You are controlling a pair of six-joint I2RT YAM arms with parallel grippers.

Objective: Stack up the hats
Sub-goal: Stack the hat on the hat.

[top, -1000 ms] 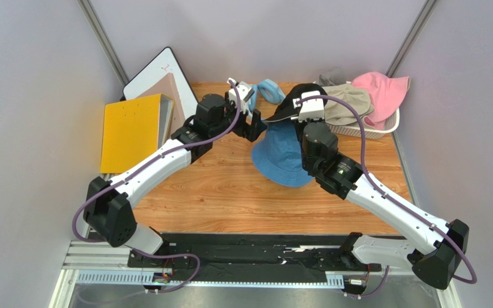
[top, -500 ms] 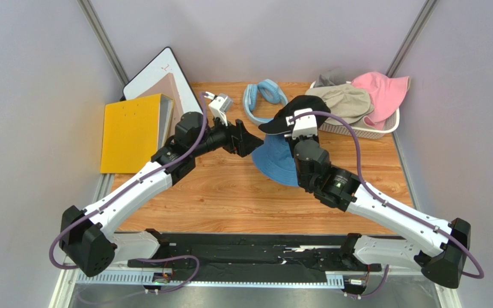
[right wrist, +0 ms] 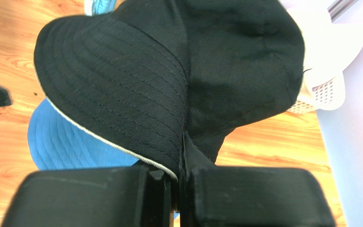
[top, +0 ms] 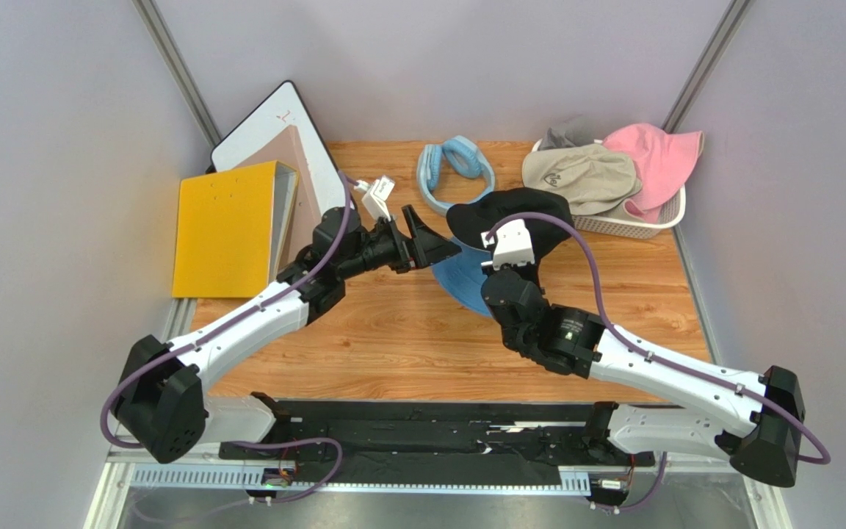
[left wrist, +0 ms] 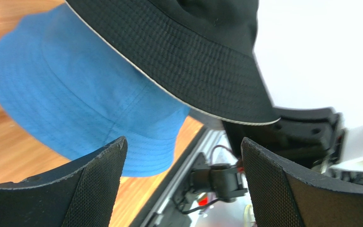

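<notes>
Drawn back toward 6 o'clock since a second ago with the right gripper (right wrist: 181, 177) pinched tight on the brim of the black hat (right wrist: 136, 94), held over the blue hat (top: 461, 278) on the table (top: 394, 325). Retreated toward 6 o'clock with the left gripper (top: 430, 240) spread wide, empty, at 9 o'clock of both. Leaves beige hat (top: 582, 176) and pink hat (top: 650, 152) in the basket (top: 659, 228) at 2 o'clock.

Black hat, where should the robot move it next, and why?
Probably lower the black hat onto the blue hat. The right gripper is shut on the black hat's brim and holds it just above the blue one, which lies on the wooden table. The left gripper is open beside them, holding nothing, so setting it down likely falls to the right arm.
</notes>
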